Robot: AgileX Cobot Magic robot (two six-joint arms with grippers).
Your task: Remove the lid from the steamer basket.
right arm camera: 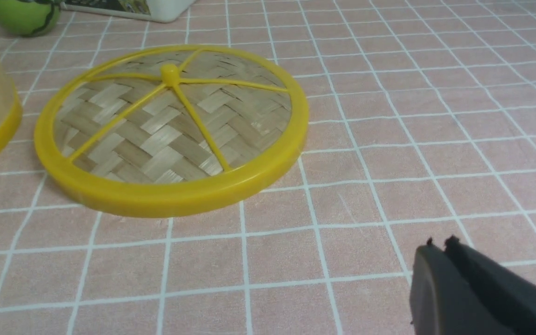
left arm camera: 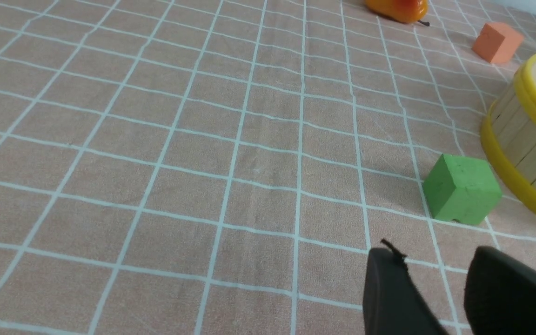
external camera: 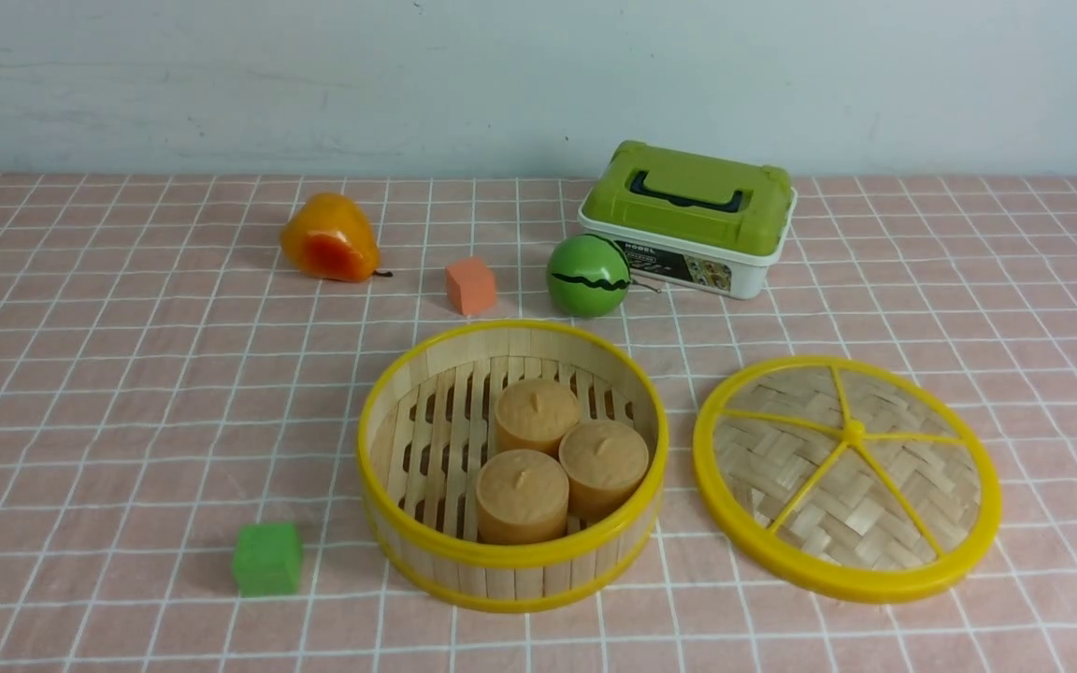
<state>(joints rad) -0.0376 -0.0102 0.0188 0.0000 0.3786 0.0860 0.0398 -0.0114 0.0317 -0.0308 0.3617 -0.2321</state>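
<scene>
Front view is showing the lid (external camera: 847, 477) lying on the counter (external camera: 127, 421) beside the steamer basket (external camera: 510, 551), so I'm basically finishing up, left gripper (left arm camera: 435, 284) spread apart, right gripper (right arm camera: 441, 260) pinched together on nothing.

On my desk (external camera: 80, 421) I count one steamer basket (external camera: 512, 551) and one lid (external camera: 847, 477). Inside the basket sit three tan round cakes (external camera: 522, 495). There are two small blocks, one orange (external camera: 470, 285) and one green (external camera: 267, 558). I also see one orange pear (external camera: 328, 238), one green striped ball (external camera: 587, 275), and one green-lidded white box (external camera: 688, 220).
</scene>
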